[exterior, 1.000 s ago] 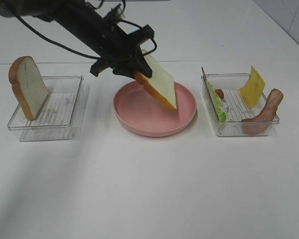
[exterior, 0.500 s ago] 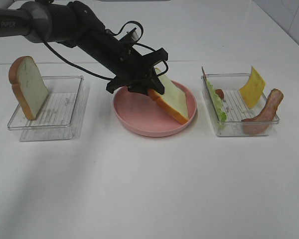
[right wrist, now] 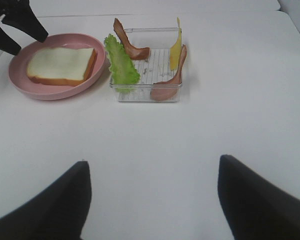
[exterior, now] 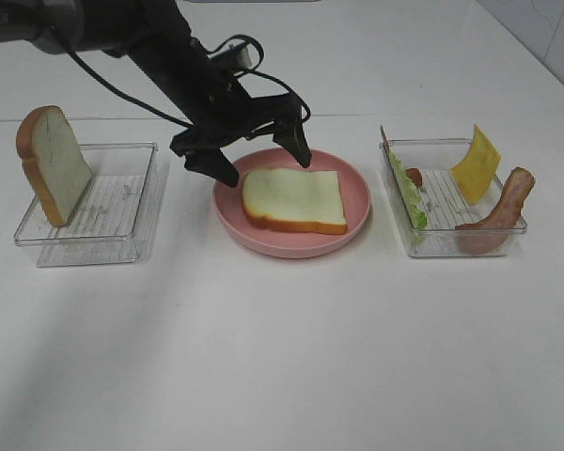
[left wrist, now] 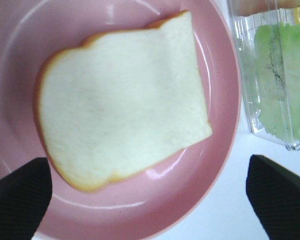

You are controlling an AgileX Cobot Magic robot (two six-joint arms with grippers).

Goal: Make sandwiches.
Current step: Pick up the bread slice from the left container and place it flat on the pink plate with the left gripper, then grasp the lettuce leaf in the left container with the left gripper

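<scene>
Our left fingers stand wide above the bread slice, lying flat on the pink plate; we should lift straight up without brushing it. Our right fingers, apart, hold nothing over the desk.

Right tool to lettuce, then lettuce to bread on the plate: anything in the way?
Nothing visible between the right tool and the lettuce, only bare table. Lettuce to bread slice: its tray wall stands beside it, and the open left tool hangs over the far side of the pink plate.
</scene>
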